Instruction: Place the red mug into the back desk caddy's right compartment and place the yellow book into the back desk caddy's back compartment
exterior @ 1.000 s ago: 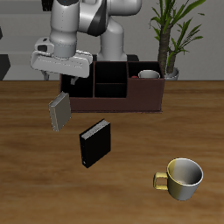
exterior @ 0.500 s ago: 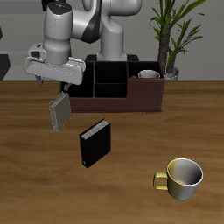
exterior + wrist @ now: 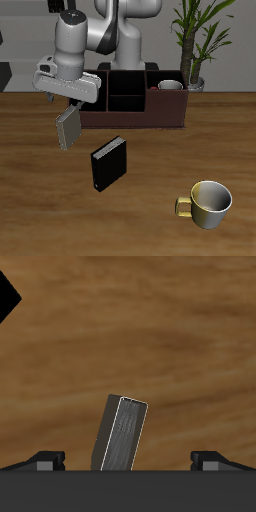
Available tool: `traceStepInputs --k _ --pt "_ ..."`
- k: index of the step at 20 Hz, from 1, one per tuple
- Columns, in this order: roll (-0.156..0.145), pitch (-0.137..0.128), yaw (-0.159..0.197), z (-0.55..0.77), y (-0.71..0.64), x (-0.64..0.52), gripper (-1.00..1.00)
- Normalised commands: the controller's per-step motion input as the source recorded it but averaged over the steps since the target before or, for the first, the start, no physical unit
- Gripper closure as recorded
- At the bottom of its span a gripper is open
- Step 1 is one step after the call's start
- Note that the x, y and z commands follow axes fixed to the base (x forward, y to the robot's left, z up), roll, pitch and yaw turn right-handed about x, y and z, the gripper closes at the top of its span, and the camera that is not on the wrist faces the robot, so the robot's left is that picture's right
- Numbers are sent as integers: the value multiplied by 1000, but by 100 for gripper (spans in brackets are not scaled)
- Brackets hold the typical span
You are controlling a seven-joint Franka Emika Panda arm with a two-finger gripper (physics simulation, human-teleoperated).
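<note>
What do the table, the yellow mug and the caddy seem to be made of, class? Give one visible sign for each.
Table: wood, matte, shown by brown grain streaks.
Yellow mug: probably glazed ceramic or metal; smooth gold surface with a bright rim highlight, so the look leaves it open.
Caddy: dark reddish-brown walls, flat and dull, black inside; perhaps stained wood or plastic, no grain visible.

arm: bent forward | end effector (image 3: 69,102): pointing down (fingers spread wide)
</note>
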Motion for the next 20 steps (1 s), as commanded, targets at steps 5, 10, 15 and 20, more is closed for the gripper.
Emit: traceStepInputs --k 5,10,15,20 --pt "-6 -16 8 -71 65 -62 -100" --pt "-17 4 -20 -115 -90 0 -100" --pt "-6 12 -5 -140 -76 7 -100" --pt "-17 37 -22 -248 -35 10 -100"
